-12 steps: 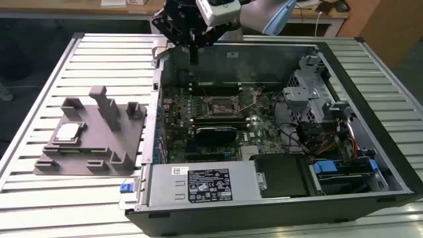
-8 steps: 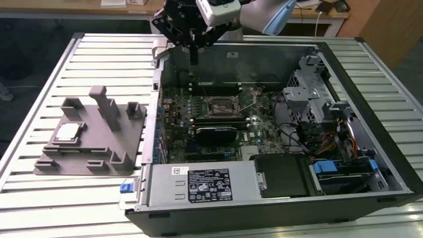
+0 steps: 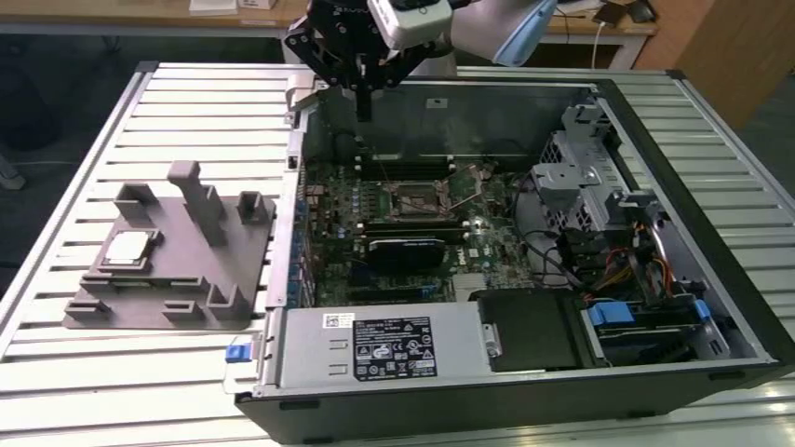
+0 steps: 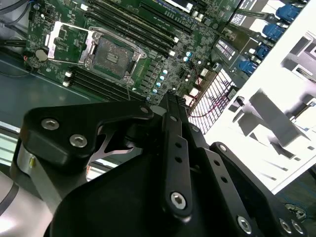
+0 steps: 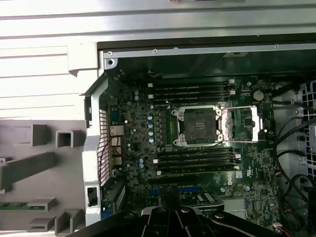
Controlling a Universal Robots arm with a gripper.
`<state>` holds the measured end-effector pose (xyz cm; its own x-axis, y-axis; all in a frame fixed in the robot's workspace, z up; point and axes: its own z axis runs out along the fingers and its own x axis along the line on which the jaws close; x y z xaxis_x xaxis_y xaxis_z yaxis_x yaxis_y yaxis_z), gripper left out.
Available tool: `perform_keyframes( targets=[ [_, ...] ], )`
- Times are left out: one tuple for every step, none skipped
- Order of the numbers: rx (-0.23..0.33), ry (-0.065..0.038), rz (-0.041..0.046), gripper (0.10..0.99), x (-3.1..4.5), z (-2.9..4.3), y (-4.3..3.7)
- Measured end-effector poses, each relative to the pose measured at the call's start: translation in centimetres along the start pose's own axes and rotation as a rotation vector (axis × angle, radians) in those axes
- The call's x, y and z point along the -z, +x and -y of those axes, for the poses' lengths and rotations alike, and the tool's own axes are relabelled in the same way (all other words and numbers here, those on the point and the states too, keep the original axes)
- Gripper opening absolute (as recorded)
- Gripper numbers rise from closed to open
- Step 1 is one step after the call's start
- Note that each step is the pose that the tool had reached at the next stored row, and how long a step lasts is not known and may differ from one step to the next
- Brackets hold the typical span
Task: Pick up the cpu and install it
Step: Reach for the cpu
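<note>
The cpu [image 3: 128,247], a small silver square with a pale rim, lies flat on the grey fixture block [image 3: 168,270] at the exterior view's left, outside the computer case. My gripper [image 3: 363,115] hangs above the far edge of the open case [image 3: 522,372], well away from the cpu, its two thin fingers pressed together and pointing down with nothing between them. Below and nearer lies the motherboard socket [image 3: 414,196], its load plate swung open. Both wrist views show that open socket [image 5: 197,126] [image 4: 111,52], bare inside. In the second wrist view the black linkages converge at the gripper [image 4: 169,98].
Memory slots [image 5: 192,91] flank the socket. A drive cage [image 3: 584,172] and cable bundles [image 3: 597,261] fill the case's right side, and the power supply [image 3: 372,349] sits at its front. The fixture's upright posts [image 3: 193,200] stand beside the cpu. A slatted metal table [image 3: 186,112] carries everything.
</note>
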<state>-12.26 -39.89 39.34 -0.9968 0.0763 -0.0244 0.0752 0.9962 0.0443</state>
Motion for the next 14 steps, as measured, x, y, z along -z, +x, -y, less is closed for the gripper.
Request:
perform_keyframes(
  targets=[
    [0.000, 0.000, 0.0000, 0.106, 0.00, 0.01, 0.06],
    [0.000, 0.000, 0.0001, 0.106, 0.00, 0.01, 0.13],
    [0.000, 0.000, 0.0002, 0.106, 0.00, 0.02, 0.23],
    [0.000, 0.000, 0.0003, 0.106, 0.01, 0.03, 0.35],
    [0.000, 0.000, 0.0005, 0.106, 0.01, 0.04, 0.49],
    [0.000, 0.000, 0.0007, 0.106, 0.01, 0.05, 0.64],
    [0.000, 0.000, 0.0009, 0.106, 0.02, 0.06, 0.81],
    [0.000, -0.001, 0.0012, 0.106, 0.02, 0.08, 0.97],
    [0.000, 0.000, 0.0013, 0.106, 0.02, 0.09, 1.12],
    [0.000, 0.000, 0.0013, 0.106, 0.03, 0.10, 1.27],
    [0.000, 0.000, 0.0014, 0.106, 0.03, 0.11, 1.43],
    [0.000, 0.000, 0.0014, 0.106, 0.03, 0.12, 1.57],
    [0.000, 0.000, 0.0015, 0.106, 0.03, 0.14, 1.75],
    [0.000, 0.000, 0.0017, 0.106, 0.03, 0.15, 2.01]
  ],
)
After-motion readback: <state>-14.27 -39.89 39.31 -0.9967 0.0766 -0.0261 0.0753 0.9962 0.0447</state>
